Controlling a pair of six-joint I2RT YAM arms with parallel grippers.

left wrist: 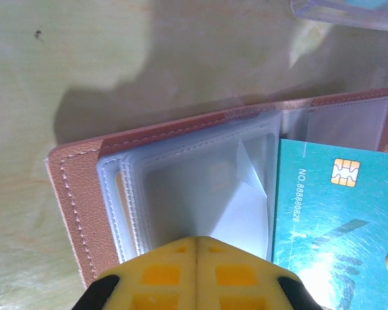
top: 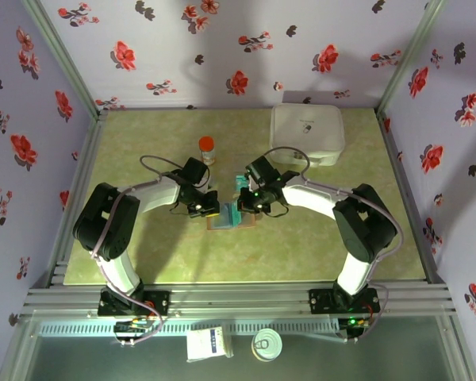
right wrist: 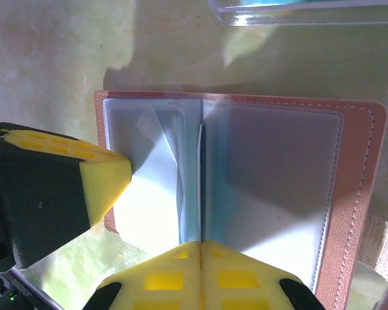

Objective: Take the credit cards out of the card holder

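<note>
Yellow gridded pads [right wrist: 161,281] of your right gripper [right wrist: 200,248] sit closest to the lens, pressed together. A thin teal line runs up out of their seam, so the jaws look clamped on the teal-blue plastic credit card [left wrist: 336,219], though seen edge-on I can't be sure.

Your left gripper [left wrist: 197,248] has its jaws closed too, at the near edge of the left-hand leaf of the brown stitched leather-like card holder [left wrist: 77,194]. Whether it pinches a sleeve or only bears down on it, I cannot tell. The holder lies open and flat on the pale green mottled bench [left wrist: 84,64], midway between your two arms.

You appear to be mid-extraction of one card. It stands over the right-hand half, its long edge near the spine.

Next, draw the card straight out along the pocket mouth while the left side pins the holder. Then carry it well apart and set it down.

Expect the card to be stiff, glossy and slick, with a gold chip on its face. The clear plastic sleeves [right wrist: 271,187] are floppy and curl up readily, and one corner is already lifted. The holder's stitched rim is soft and thin, so it may slide.
</note>
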